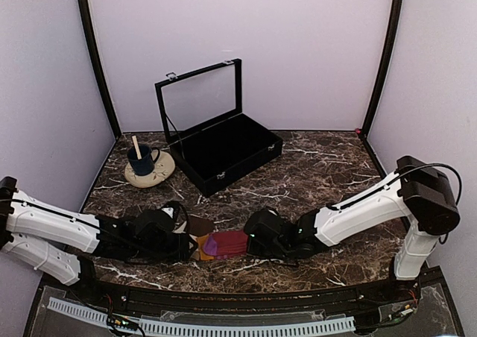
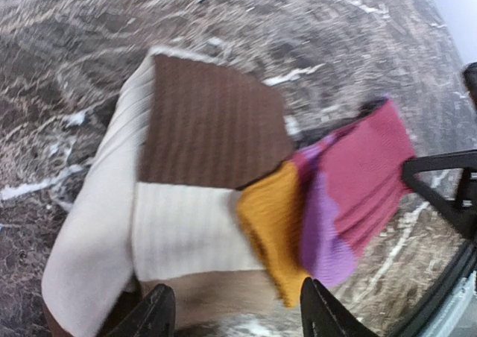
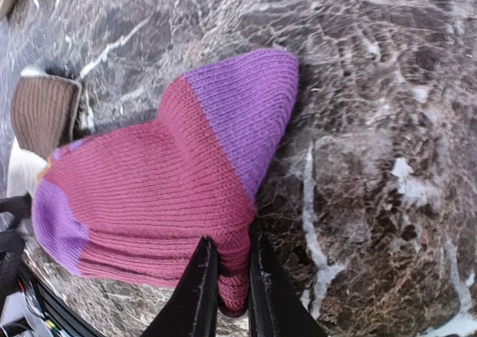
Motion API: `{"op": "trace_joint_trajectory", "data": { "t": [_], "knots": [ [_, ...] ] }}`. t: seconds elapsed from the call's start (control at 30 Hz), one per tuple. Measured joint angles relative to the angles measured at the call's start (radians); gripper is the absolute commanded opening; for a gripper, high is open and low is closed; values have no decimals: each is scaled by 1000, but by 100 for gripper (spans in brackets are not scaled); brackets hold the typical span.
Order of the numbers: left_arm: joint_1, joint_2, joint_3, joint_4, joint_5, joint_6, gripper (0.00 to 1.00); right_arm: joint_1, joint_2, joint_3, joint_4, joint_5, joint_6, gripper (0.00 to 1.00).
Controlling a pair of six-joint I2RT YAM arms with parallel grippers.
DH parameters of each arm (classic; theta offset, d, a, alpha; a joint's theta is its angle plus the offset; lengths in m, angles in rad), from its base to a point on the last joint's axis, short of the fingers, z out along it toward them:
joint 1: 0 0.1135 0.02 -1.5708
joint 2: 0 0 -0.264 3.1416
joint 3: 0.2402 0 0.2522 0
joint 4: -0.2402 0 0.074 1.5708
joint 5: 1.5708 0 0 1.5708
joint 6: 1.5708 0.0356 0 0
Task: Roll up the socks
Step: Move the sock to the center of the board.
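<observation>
Two socks lie overlapped on the marble table near its front edge. The magenta-pink sock has purple toe and heel patches. My right gripper is shut on its folded edge, with cloth pinched between the two black fingers. The cream-beige sock carries a brown patch and lies against the orange tip of the magenta sock. My left gripper stands open just short of the cream sock's near edge, pinching nothing.
A black case with its glass lid raised stands at the back centre. A beige saucer with a dark blue cup sits to its left. Lilac walls enclose the table on three sides.
</observation>
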Motion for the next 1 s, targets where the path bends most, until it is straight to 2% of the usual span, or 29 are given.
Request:
{"op": "trace_joint_trajectory", "data": {
  "t": [0.13,0.33,0.5,0.63,0.8,1.0],
  "knots": [
    [31,82,-5,18,30,6,59,18,-27,0,-23,58,47,14],
    [64,213,93,53,55,40,54,34,-88,-20,-71,126,105,14],
    [88,248,123,45,62,43,50,40,-108,-40,-123,163,147,14],
    [118,225,113,22,65,23,49,41,-116,-43,-158,187,166,15],
    [183,109,37,-47,48,-1,50,41,-116,-43,-187,200,190,16],
    [225,-15,-26,-132,25,-7,63,43,-83,-40,-188,191,222,20]
  ]
}}
